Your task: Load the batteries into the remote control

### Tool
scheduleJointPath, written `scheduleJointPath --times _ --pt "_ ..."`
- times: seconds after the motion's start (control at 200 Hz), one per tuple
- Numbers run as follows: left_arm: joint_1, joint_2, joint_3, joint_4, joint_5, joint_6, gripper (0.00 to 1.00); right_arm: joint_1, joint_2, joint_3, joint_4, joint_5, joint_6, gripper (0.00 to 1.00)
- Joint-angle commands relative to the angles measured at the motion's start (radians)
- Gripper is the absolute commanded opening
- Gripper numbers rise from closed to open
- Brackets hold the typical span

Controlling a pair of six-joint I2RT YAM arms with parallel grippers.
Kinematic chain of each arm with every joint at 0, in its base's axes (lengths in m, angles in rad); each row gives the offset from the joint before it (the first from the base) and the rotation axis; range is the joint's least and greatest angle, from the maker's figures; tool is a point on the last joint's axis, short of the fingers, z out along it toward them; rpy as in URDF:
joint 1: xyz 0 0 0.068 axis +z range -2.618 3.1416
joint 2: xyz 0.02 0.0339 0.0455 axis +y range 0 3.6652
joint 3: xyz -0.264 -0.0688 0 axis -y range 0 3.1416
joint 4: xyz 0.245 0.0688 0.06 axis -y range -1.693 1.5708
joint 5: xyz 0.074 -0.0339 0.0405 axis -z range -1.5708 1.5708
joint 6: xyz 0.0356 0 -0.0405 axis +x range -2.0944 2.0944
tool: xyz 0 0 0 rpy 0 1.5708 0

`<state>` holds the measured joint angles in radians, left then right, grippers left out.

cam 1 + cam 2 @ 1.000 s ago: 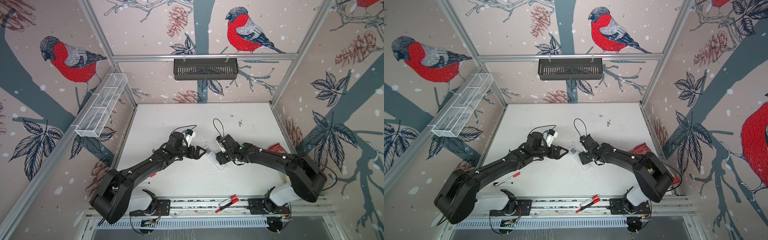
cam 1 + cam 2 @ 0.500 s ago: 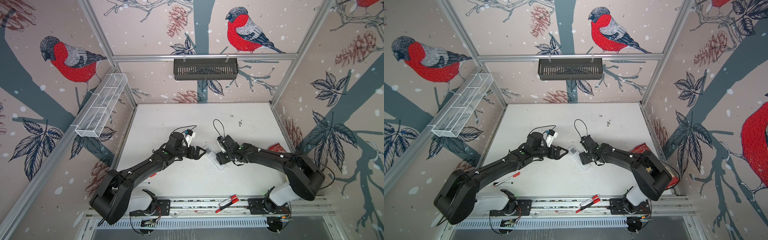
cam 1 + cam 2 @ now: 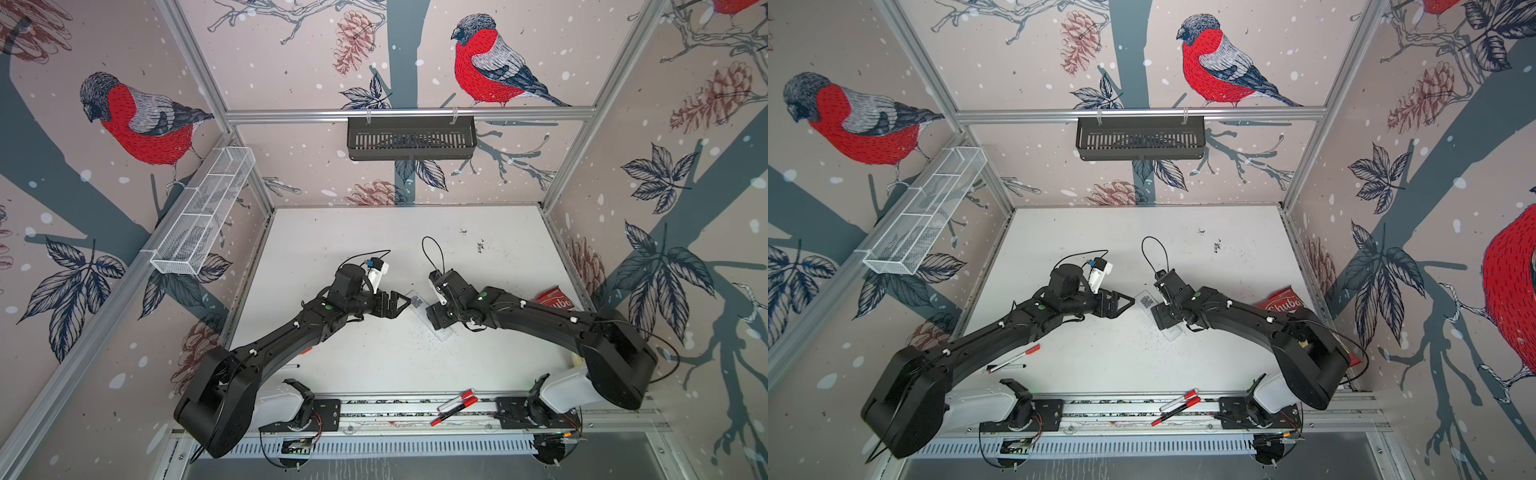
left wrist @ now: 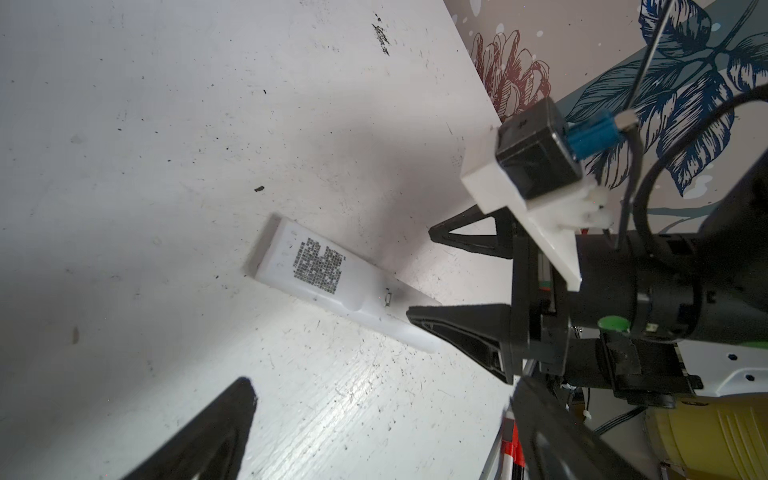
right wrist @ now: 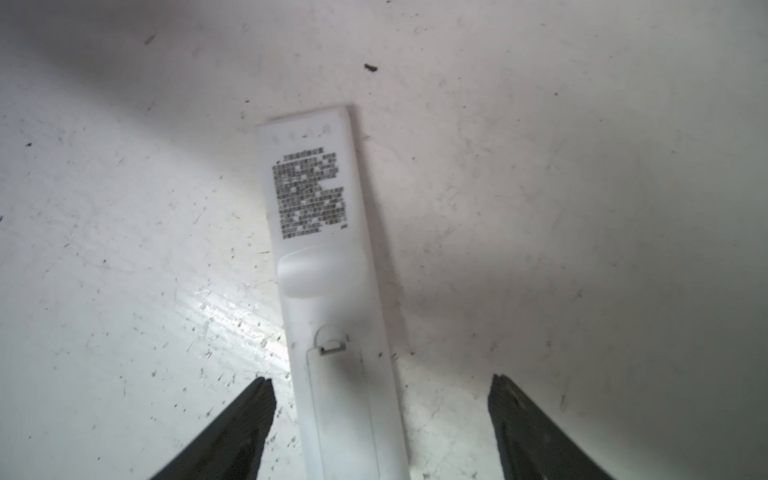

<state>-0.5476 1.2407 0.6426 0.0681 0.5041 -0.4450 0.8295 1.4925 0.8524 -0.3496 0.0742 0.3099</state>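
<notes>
Our right arm stretches low across the table (image 5: 124,208). The right claw (image 5: 381,381) stands wide apart, the remote control (image 5: 328,291) lying back-up between its fingers, touching neither. The left claw (image 4: 382,386), also apart, points at the remote's labelled end.

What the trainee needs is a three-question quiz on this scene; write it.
1. True or false: the long slim white plastic remote control lies buttons-up on the white table.
2. The jaws of the right gripper are: A shut on the remote; B open, astride it; C out of view.
3. Fill in: the remote's battery cover is ___ (on/off).
Key: 1 false, printed back up; 2 B; 3 on.
</notes>
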Motion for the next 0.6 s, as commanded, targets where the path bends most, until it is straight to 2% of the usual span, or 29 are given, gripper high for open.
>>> scheduleJointPath --times 0.0,0.16,0.295,0.485,0.595 --pt "0.006 -0.013 0.003 -0.010 -0.012 0.000 0.97 0.030 0.028 -0.006 0.011 -0.007 -0.003 0.86" --pt "0.012 -0.032 -0.001 -0.020 -0.015 0.003 0.97 0.049 0.058 -0.029 0.053 0.001 0.011 0.86" --pt "0.014 -0.041 -0.005 -0.015 -0.020 0.006 0.97 0.065 0.099 -0.023 0.046 0.011 0.007 0.82" --pt "0.018 -0.041 -0.005 -0.017 -0.016 0.006 0.97 0.080 0.138 -0.026 0.056 0.003 0.003 0.73" --pt "0.018 -0.044 -0.010 -0.006 -0.008 0.007 0.97 0.080 0.153 -0.024 0.058 -0.005 0.003 0.62"
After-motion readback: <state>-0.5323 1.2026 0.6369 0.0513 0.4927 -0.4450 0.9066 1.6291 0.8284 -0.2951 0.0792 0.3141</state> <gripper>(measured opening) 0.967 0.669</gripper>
